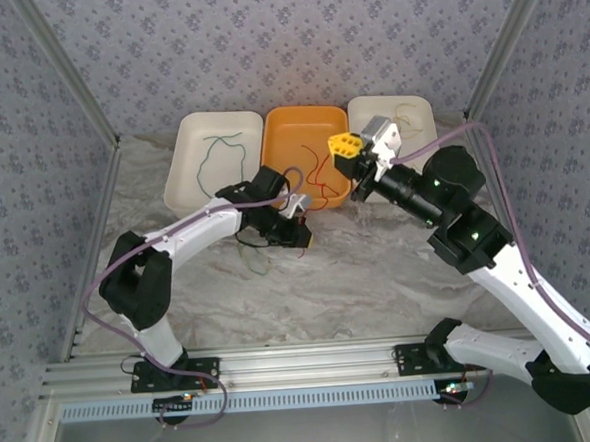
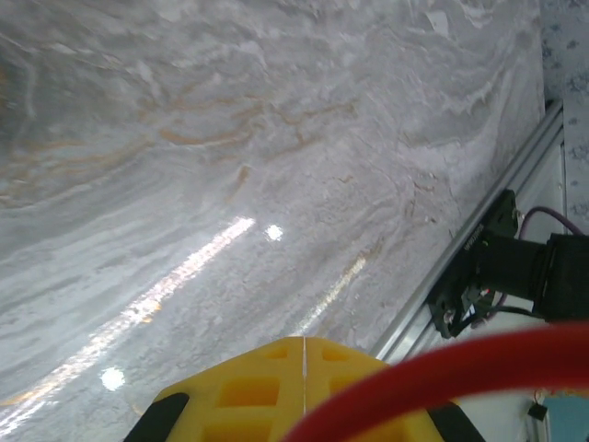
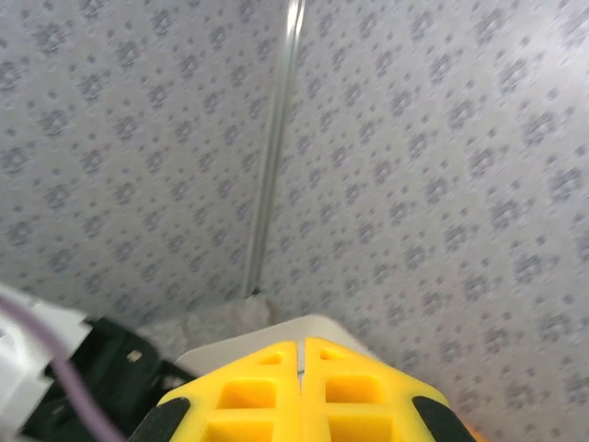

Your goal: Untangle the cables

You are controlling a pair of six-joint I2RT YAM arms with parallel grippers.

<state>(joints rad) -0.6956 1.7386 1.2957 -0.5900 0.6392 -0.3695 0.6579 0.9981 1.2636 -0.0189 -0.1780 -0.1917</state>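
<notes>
Quick colour rundown for you. Your grey-white marble-look tabletop (image 1: 378, 266) has tan veins running through it. The lilac-grey wallpaper (image 1: 264, 43) has a small repeating flower print.

You've got 3 trays: a cream plastic tray on the left (image 1: 184, 173), an orange plastic tray in the middle (image 1: 295, 141) and another cream plastic tray on the right (image 1: 420, 138). The thin green cable (image 1: 214, 156) pops against cream, the thin red cable (image 1: 319, 174) less so on orange, and the pale yellow-cream cable (image 1: 408, 107) nearly blends in.

Your left gripper (image 2: 304, 354) and right gripper (image 3: 301, 354) both have bright yellow fingers with black corners. The white-and-black robot arms (image 1: 514, 278) carry purple-grey hoses (image 1: 503, 178).
</notes>
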